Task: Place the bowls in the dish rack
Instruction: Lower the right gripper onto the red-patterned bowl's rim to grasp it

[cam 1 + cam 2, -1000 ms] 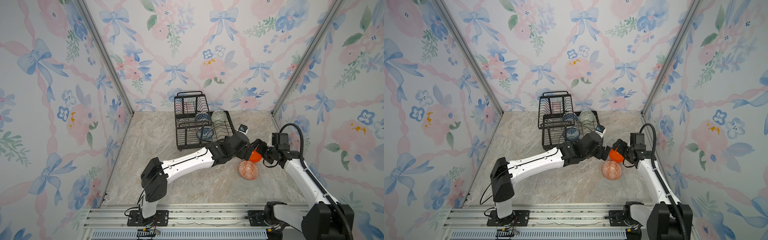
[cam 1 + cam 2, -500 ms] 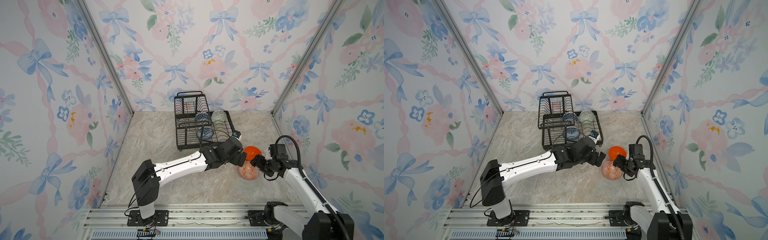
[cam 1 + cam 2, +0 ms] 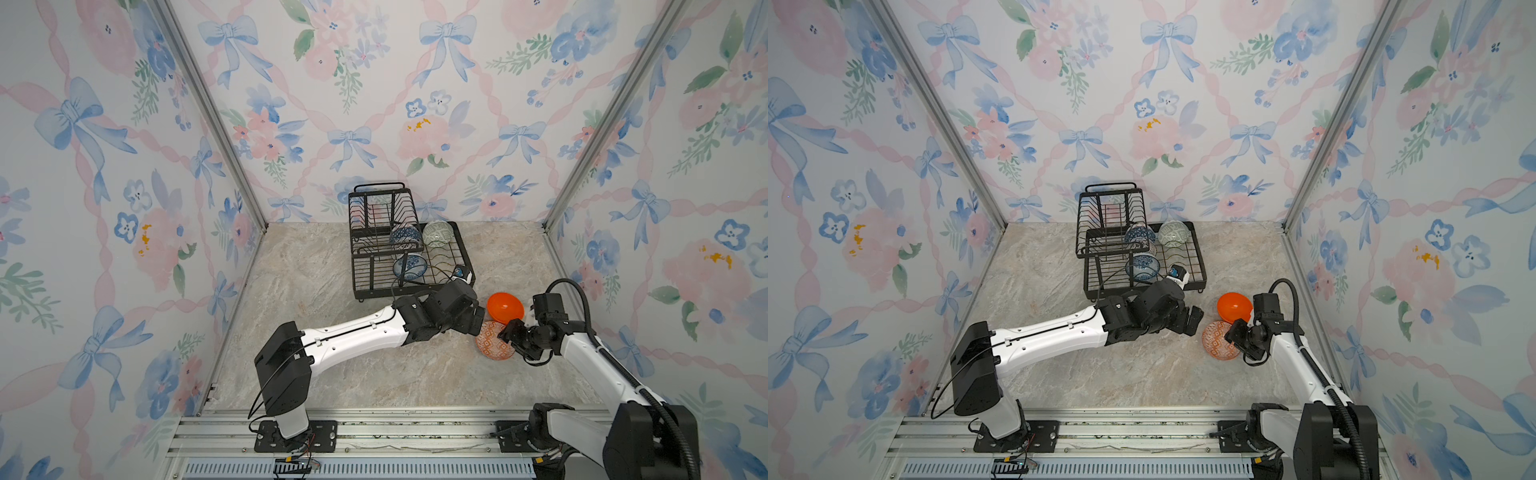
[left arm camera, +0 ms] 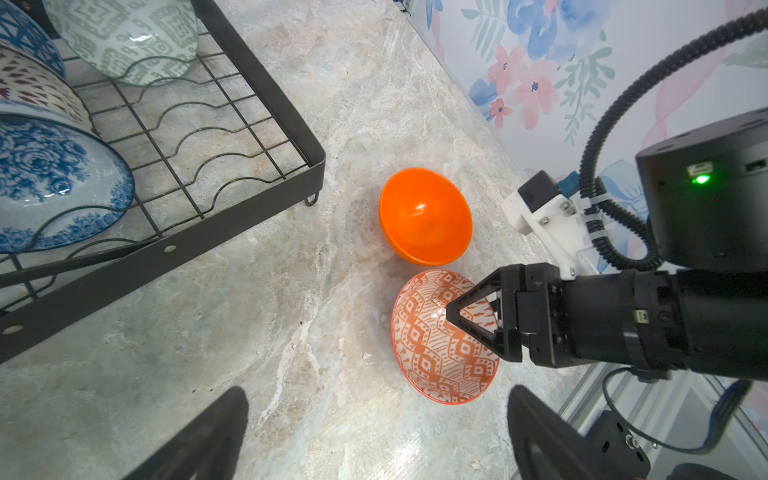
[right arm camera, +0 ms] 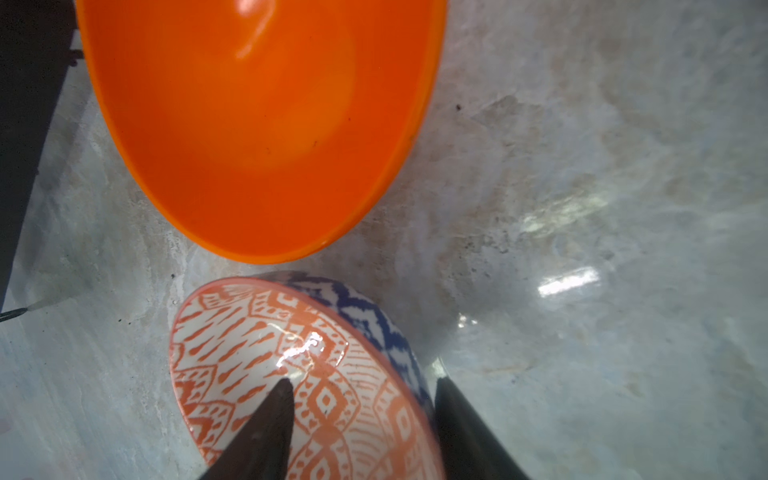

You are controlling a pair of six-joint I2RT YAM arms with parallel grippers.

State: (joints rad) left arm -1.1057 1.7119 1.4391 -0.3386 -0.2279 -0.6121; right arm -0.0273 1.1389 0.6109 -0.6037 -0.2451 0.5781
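An orange-white patterned bowl (image 3: pixel 492 343) (image 3: pixel 1219 343) rests tilted on the table, its outside blue-patterned. My right gripper (image 5: pixel 363 380) (image 3: pixel 505 332) straddles its rim, one finger inside and one outside, with a gap still showing at the inner finger. Just behind it stands a plain orange bowl (image 3: pixel 505 306) (image 4: pixel 424 216) (image 5: pixel 257 124). My left gripper (image 4: pixel 376 395) (image 3: pixel 473 324) hovers open and empty beside the patterned bowl (image 4: pixel 436 345). The black wire dish rack (image 3: pixel 465 257) (image 4: pixel 249 79) holds a dark-blue bowl (image 3: pixel 405 237), a green-white bowl (image 3: pixel 437 232) and a blue floral bowl (image 3: pixel 409 266).
The right side wall (image 3: pixel 582 291) stands some way to the right of the two orange bowls. The rack's front corner and foot (image 4: pixel 311 199) lie a short way from the plain orange bowl. An aluminium rail (image 3: pixel 374 428) runs along the table's front edge.
My right gripper has dropped from beside the plain orange bowl onto the patterned bowl's rim, and its jaws have narrowed. The left arm has drawn back from the rack toward the front.
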